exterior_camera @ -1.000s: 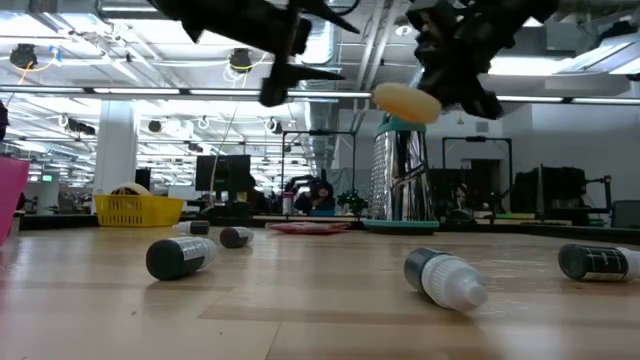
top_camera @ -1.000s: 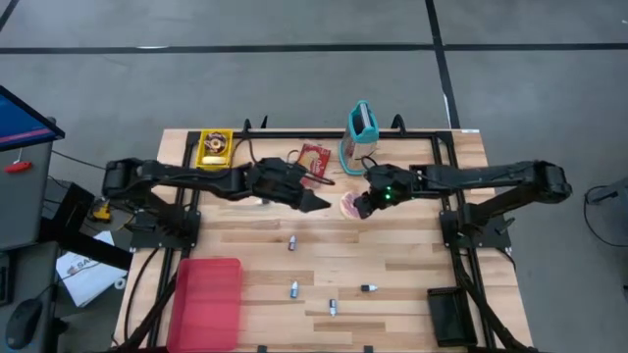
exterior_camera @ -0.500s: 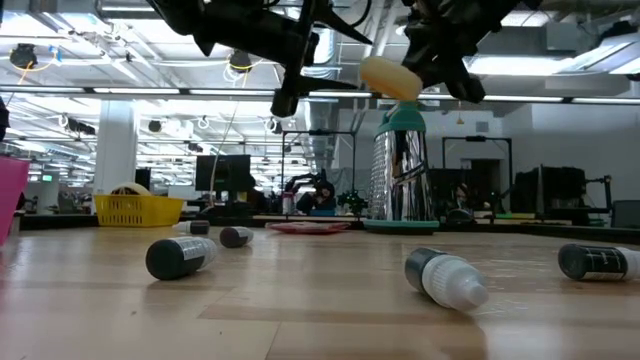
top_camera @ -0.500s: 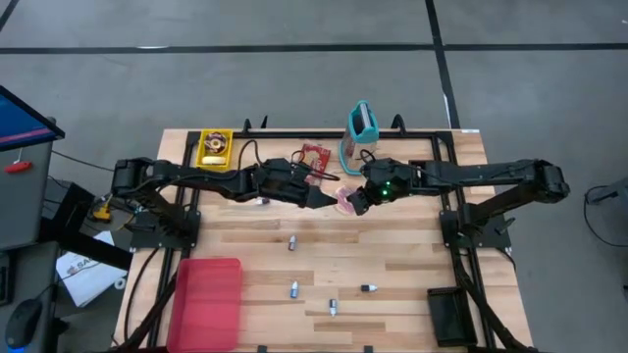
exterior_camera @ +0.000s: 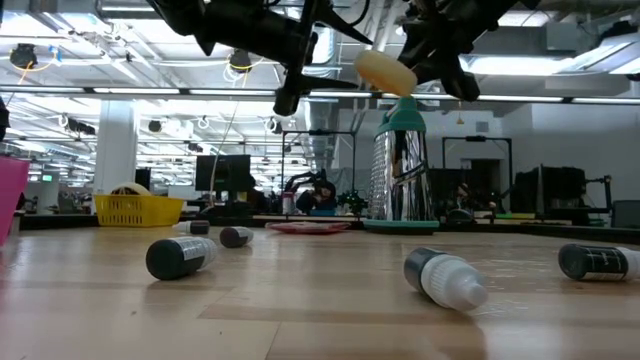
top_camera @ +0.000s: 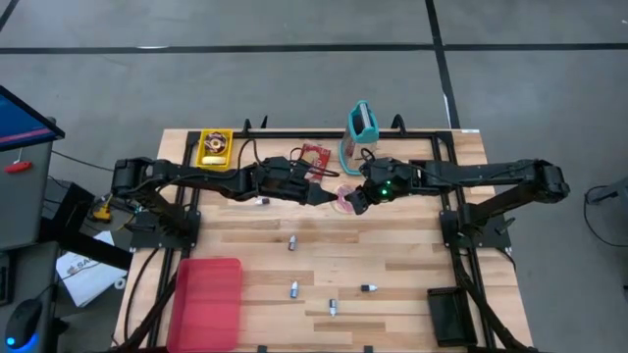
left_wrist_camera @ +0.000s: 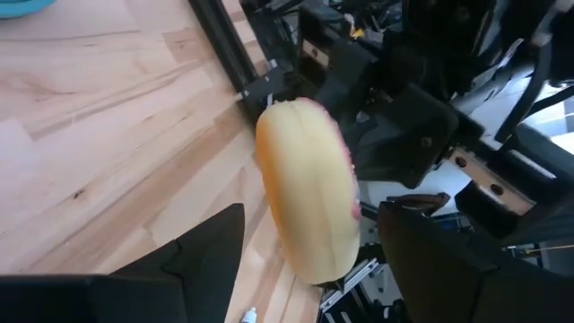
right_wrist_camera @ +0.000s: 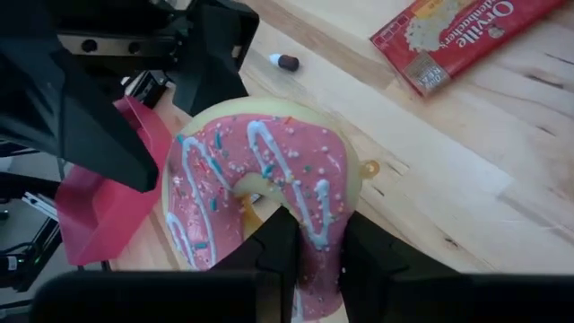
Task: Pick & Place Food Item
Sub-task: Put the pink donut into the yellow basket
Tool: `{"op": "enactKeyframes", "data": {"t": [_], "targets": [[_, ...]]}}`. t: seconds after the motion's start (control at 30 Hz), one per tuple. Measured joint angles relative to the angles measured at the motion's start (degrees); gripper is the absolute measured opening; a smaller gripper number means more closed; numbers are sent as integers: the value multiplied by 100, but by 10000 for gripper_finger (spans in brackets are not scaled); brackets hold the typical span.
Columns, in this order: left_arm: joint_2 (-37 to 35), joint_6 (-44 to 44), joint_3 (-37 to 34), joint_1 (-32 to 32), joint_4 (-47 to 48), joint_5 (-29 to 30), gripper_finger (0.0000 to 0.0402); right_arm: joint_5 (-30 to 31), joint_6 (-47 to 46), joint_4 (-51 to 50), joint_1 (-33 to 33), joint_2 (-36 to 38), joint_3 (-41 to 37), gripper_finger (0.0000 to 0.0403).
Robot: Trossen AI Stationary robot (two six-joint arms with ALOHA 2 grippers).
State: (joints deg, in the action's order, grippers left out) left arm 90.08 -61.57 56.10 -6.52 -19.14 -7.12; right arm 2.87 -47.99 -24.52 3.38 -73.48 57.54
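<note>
A doughnut (right_wrist_camera: 256, 184) with pink icing, white stripes and sprinkles hangs above the table's middle (top_camera: 343, 201), and my right gripper (right_wrist_camera: 318, 256) is shut on it. The low view shows its pale underside (exterior_camera: 385, 72) high above the wood. My left gripper (left_wrist_camera: 309, 260) is open and comes level from the table's left. Its two fingers stand on either side of the doughnut's rim (left_wrist_camera: 309, 193); I cannot tell whether they touch it. In the high view the two grippers (top_camera: 329, 194) (top_camera: 359, 196) nearly meet. My right gripper pinches the doughnut's ring (right_wrist_camera: 318, 224) on the side nearest the wrist, one finger (right_wrist_camera: 278, 247) by the hole and the other (right_wrist_camera: 363, 256) at the outer rim. The fingers slant down from the table's right. The doughnut is lifted clear and tilted, with its icing toward the wrist.
A red popcorn packet (top_camera: 314, 157), a teal grater (top_camera: 361, 126) and a yellow basket (top_camera: 214, 147) stand along the far edge. A red bin (top_camera: 206, 299) sits near left. Several small bottles (top_camera: 291, 243) lie on the near half of the wood table (top_camera: 412, 275).
My right gripper has lifted the doughnut a little higher and carried it slightly toward the table's left. My left gripper has moved toward the table's right, closing in on the doughnut, and has stayed open.
</note>
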Motion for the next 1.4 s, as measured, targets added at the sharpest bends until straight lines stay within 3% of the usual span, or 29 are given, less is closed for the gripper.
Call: {"op": "enactKeyframes", "data": {"t": [0.43, 1.1, 1.4], "targets": [[0, -36, 0, 7, -54, -22, 231, -103, 23, 278, 17, -207, 2, 59], [-2, -41, 0, 7, -17, -93, 104, -158, 195, 418, 69, -200, 2, 60], [-7, -27, 1, -6, 120, -242, 83, -160, -12, 352, -5, 18, -4, 126]]}}
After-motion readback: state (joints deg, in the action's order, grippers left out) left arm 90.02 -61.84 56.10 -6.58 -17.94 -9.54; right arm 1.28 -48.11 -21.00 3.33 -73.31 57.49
